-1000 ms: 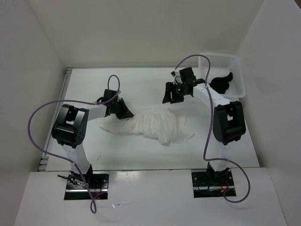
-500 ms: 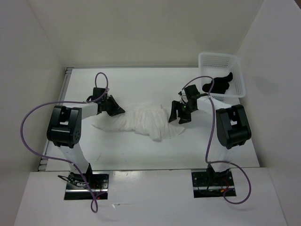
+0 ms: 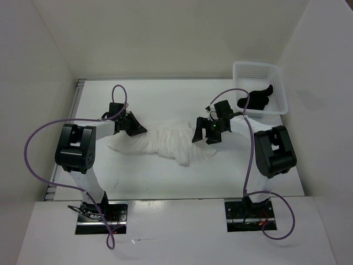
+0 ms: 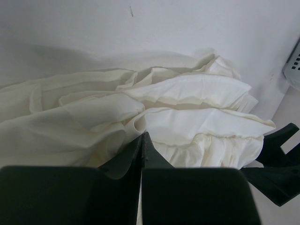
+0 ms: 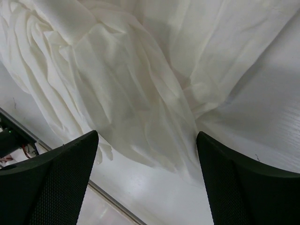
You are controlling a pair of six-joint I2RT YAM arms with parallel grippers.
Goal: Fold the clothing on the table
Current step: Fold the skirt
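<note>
Clothing (image 3: 174, 142) lies bunched mid-tabletop (image 3: 165, 99). The left end effector (image 3: 139, 129) is clenched on its left end, and the right end effector (image 3: 205, 135) is spread wide over its right end. Lower the right one squarely and pinch only the edge layer.

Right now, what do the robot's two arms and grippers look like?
The left arm and right arm are white links with bulky black joint housings. The left gripper and right gripper are black and two-fingered. Purple cables loop along both arms.

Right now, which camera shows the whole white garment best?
The top external view: the bunched white garment shows edge to edge. The left wrist view shows only ruffled folds; the right wrist view only a wrinkled patch.
</note>
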